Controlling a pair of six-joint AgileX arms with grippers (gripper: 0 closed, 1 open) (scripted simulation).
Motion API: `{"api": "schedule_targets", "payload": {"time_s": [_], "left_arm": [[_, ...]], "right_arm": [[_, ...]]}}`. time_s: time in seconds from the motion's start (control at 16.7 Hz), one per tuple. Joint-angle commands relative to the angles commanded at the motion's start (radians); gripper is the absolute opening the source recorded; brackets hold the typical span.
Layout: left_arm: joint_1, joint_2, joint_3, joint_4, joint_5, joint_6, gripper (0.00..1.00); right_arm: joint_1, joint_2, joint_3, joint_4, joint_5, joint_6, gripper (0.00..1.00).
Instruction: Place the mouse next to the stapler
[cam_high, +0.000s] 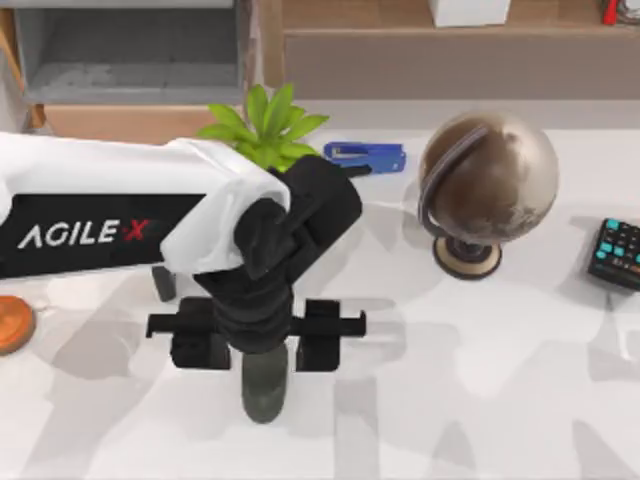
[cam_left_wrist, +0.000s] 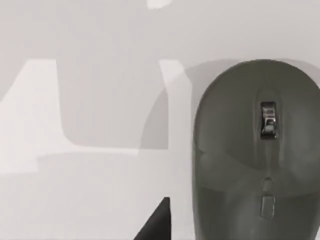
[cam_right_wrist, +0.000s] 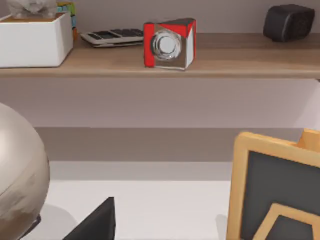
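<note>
A dark grey mouse (cam_high: 265, 395) lies flat on the white table, front of centre. My left gripper (cam_high: 258, 350) hangs directly over its far end, open, with the fingers standing either side of it. In the left wrist view the mouse (cam_left_wrist: 255, 160) and its scroll wheel are close below, and one black fingertip (cam_left_wrist: 157, 222) stands apart from its side. The small blue stapler (cam_high: 365, 156) lies at the back of the table, beside the plant and well beyond the mouse. In the right wrist view one black fingertip (cam_right_wrist: 97, 222) of my parked right gripper shows far to one side, open and holding nothing.
A green plant (cam_high: 265, 125) stands behind the left arm. The brown globe (cam_high: 488, 180) sits right of the stapler. A black keypad with teal keys (cam_high: 618, 252) lies at the right edge, an orange disc (cam_high: 12, 325) at the left edge. An orange-framed board (cam_right_wrist: 277, 190) stands near the right gripper.
</note>
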Motion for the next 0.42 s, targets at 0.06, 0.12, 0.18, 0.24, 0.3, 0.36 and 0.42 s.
{"api": "schedule_targets", "payload": {"time_s": [0.06,0.12,0.18,0.24,0.3,0.36,0.42], "left_arm": [[0.0,0.0,0.0,0.0,0.0,0.0,0.98],[0.0,0.0,0.0,0.0,0.0,0.0,1.0],[0.0,0.0,0.0,0.0,0.0,0.0,1.0],[0.0,0.0,0.0,0.0,0.0,0.0,1.0],[0.0,0.0,0.0,0.0,0.0,0.0,1.0],[0.0,0.0,0.0,0.0,0.0,0.0,1.0],[0.0,0.0,0.0,0.0,0.0,0.0,1.0]], "right_arm": [[0.0,0.0,0.0,0.0,0.0,0.0,1.0],[0.0,0.0,0.0,0.0,0.0,0.0,1.0],[0.0,0.0,0.0,0.0,0.0,0.0,1.0],[0.0,0.0,0.0,0.0,0.0,0.0,1.0],[0.0,0.0,0.0,0.0,0.0,0.0,1.0],[0.0,0.0,0.0,0.0,0.0,0.0,1.0],[0.0,0.0,0.0,0.0,0.0,0.0,1.0]]}}
